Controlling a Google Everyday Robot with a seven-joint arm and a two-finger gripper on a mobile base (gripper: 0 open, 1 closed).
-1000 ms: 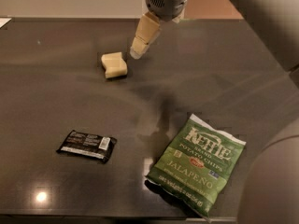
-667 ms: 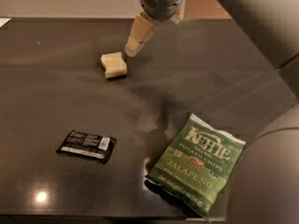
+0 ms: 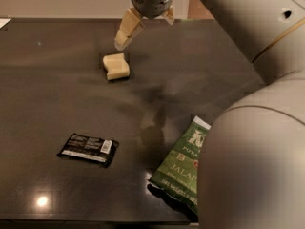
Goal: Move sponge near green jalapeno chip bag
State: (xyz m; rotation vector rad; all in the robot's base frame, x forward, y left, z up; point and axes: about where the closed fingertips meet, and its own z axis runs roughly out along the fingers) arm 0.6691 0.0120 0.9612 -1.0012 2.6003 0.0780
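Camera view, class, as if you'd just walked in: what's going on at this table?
A robot arm's gripper hangs open and empty just above and behind the sponge, which lies untouched on the dark table. The green jalapeno chip bag lies well apart at the near right, partly hidden by the robot's arm. A black wrapper lies near left. The sponge is not yet grasped.

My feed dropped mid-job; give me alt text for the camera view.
The gripper hovers behind the pale sponge on the dark table, apart from it. The green jalapeno chip bag lies front right, partly hidden by the robot arm; a black wrapper lies front left.
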